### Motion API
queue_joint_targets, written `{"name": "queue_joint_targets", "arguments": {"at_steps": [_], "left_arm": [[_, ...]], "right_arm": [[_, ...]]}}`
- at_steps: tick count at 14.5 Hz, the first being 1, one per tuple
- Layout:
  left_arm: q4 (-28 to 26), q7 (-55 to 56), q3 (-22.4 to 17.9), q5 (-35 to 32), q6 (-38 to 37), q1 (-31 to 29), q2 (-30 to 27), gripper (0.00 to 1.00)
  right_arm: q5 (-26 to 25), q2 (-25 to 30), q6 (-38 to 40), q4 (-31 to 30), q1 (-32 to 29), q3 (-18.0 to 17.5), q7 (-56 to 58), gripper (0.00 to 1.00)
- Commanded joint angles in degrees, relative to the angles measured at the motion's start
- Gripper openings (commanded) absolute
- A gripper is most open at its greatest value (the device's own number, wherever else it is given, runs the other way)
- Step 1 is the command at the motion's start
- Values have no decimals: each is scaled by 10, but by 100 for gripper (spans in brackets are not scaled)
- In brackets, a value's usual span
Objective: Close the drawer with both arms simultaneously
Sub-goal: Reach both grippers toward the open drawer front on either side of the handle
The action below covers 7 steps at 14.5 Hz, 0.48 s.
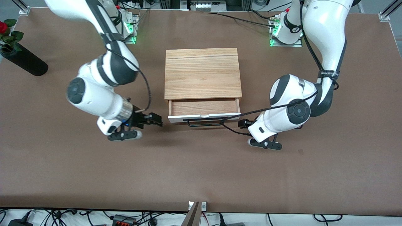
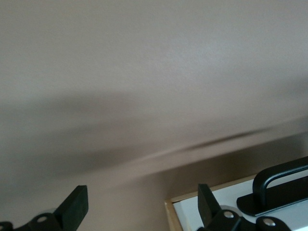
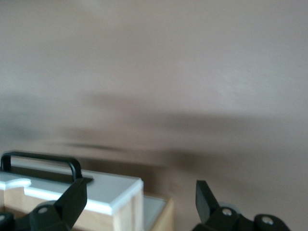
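Note:
The drawer (image 1: 204, 107) stands part way out of the wooden casing (image 1: 202, 73), toward the front camera, with its white front panel (image 1: 179, 118) and black bar handle (image 1: 205, 122) facing that camera. My right gripper (image 1: 156, 120) is open, raised over the table beside the drawer front's corner at the right arm's end. In the right wrist view the open gripper (image 3: 139, 199) frames that white corner (image 3: 113, 190), with the handle (image 3: 43, 161) beyond the left finger. My left gripper (image 1: 243, 123) is open beside the drawer front's corner at the left arm's end. In the left wrist view the gripper (image 2: 142, 207) shows one finger (image 2: 207, 204) over the panel's corner (image 2: 231, 202), near the handle (image 2: 284, 185).
A black vase (image 1: 23, 61) with a red rose lies at the right arm's end of the table. The brown table (image 1: 201, 169) stretches wide between the drawer and the front camera. A black cable of the left arm crosses near the handle's end.

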State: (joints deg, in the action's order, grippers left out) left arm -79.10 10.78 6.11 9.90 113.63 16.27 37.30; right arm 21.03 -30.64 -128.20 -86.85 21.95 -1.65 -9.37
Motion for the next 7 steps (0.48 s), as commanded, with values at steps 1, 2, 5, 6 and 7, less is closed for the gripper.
{"name": "queue_joint_targets", "arguments": {"at_steps": [1, 2, 5, 6, 7], "left_arm": [[19, -6, -3, 34, -15, 15, 9, 100], [16, -6, -2, 34, -24, 15, 8, 100], [15, -8, -1, 35, -60, 24, 8, 100], [14, -8, 6, 35, -74, 24, 8, 100], [14, -8, 8, 35, -82, 23, 8, 100]], "right_arm": [[9, -37, -72, 16, 41, 3, -25, 100], [9, -49, -92, 16, 49, 3, -39, 100], [5, -73, -143, 15, 70, 3, -51, 100], [3, -77, -144, 15, 70, 3, -51, 100], [3, -77, -144, 13, 71, 4, -51, 100]]}}
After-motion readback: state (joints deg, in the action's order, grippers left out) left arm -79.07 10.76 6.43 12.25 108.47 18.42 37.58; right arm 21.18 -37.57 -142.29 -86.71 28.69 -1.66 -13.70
